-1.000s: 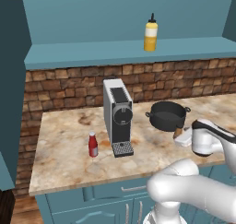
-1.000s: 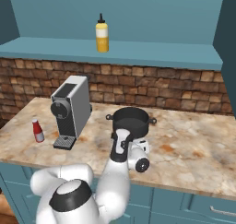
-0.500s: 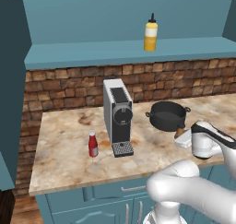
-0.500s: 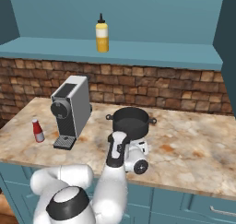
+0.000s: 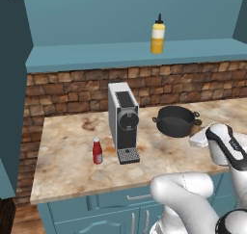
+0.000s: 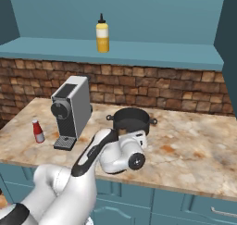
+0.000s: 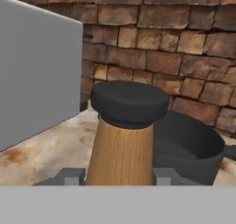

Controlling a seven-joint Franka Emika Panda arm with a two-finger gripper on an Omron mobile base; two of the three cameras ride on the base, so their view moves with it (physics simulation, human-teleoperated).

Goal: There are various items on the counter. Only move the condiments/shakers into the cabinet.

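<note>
Standing near the left end of the counter (image 5: pixel 72 151) is the red ketchup bottle (image 5: pixel 97 151), upright, with its white cap on top. Just to its right is the tall grey coffee machine (image 5: pixel 124 121). Next along comes the black pot (image 5: pixel 175 121), round, with two little handles. It sits close to the brick wall (image 5: pixel 72 91).

Up above, the yellow squeeze bottle (image 5: pixel 157 34) stands upright on the shelf of the blue cabinet (image 5: pixel 96 55).

At the right, the white arm reaches low over the front part of the counter, in front of the pot. In the hand view, the gripper (image 7: pixel 120 176) is squeezed onto the wooden shaker (image 7: pixel 122 144), with one finger tip on each side of it, low down on its brown body. The shaker stands upright and has a wide dark cap. Behind it are the pot on the right and the coffee machine's grey side on the left.
</note>
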